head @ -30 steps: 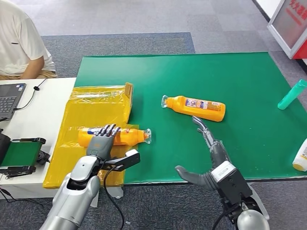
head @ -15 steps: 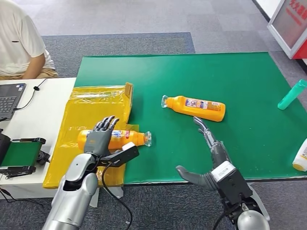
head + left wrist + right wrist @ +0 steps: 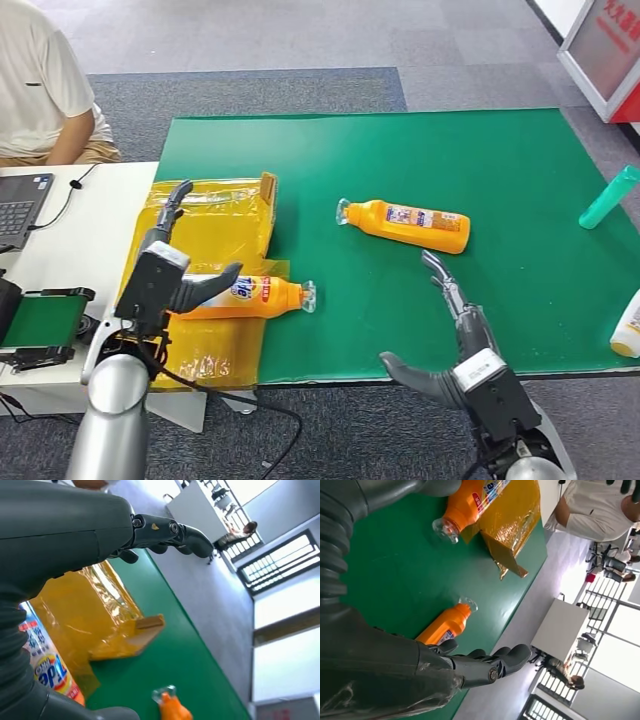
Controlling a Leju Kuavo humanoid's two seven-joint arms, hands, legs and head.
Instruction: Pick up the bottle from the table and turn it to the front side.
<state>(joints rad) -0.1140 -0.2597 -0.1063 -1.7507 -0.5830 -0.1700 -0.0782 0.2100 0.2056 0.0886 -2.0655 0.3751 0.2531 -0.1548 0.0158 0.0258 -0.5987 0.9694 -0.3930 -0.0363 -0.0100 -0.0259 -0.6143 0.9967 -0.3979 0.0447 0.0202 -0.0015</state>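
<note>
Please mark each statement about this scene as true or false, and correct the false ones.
1. The near orange bottle lies on its side, partly on the yellow plastic sheet. True.
2. The right hand grips the far orange bottle. False: it is open and apart from it.
3. A teal bottle lies near the green mat's right edge. True.
4. The left hand lifts the near orange bottle off the table. False: the bottle lies on the table.

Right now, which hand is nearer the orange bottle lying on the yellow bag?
Left. The left hand is raised above that bottle, not touching it. The right hand hangs open over the green mat, well off to its cap side.
</note>
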